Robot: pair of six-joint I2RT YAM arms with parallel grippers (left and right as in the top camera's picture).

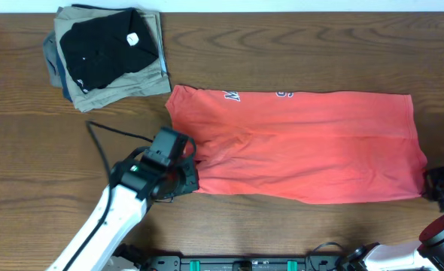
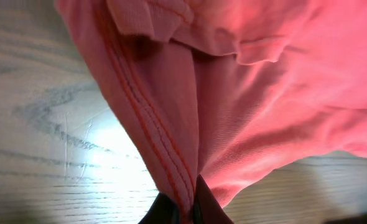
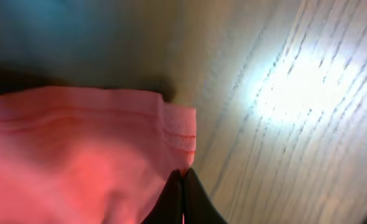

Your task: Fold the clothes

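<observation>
the t-shirt (image 1: 305, 143) is spread along the table (image 1: 26, 150). its near corners are pinched in the tightly closed left gripper (image 1: 180, 177) and right gripper (image 1: 435, 184). the cloth is judged light and limp, best held at hemmed corners.

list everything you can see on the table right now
T-shirt: 1, red-orange, folded lengthwise across mid-table
black garment: 1, black with white tag, top of far-left stack
khaki garment: 1, khaki, under the black one
blue garment: 1, blue, edge showing at the stack's left
table: 1, brown wood
cable: 1, black, left of the T-shirt
left gripper: 1, black, shut on the T-shirt's near left corner
right gripper: 1, black, shut on its near right corner
</observation>
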